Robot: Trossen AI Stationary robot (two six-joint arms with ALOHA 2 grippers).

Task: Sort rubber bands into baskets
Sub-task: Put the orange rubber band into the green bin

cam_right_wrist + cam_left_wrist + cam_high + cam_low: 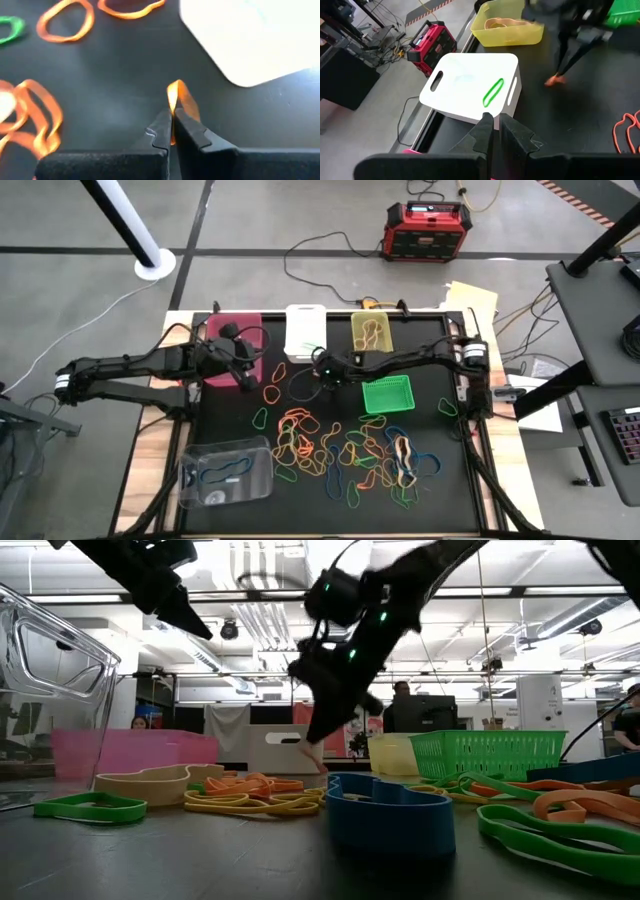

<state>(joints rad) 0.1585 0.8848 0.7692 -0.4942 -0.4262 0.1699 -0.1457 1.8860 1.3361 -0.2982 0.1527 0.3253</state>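
The right gripper (171, 131), mid-frame in the high view just below the white basket (305, 330), is clenched on an orange rubber band (181, 104). The left gripper (494, 131), beside the pink basket (231, 346), is pressed together with nothing in it. More rubber bands (345, 455) litter the black mat (330, 516). A red-black box (428, 231) sits on the grey floor at upper right.

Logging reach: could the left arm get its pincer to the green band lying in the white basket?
Probably yes: the left pincer hangs shut beside the white basket, and the green band lies uncovered.
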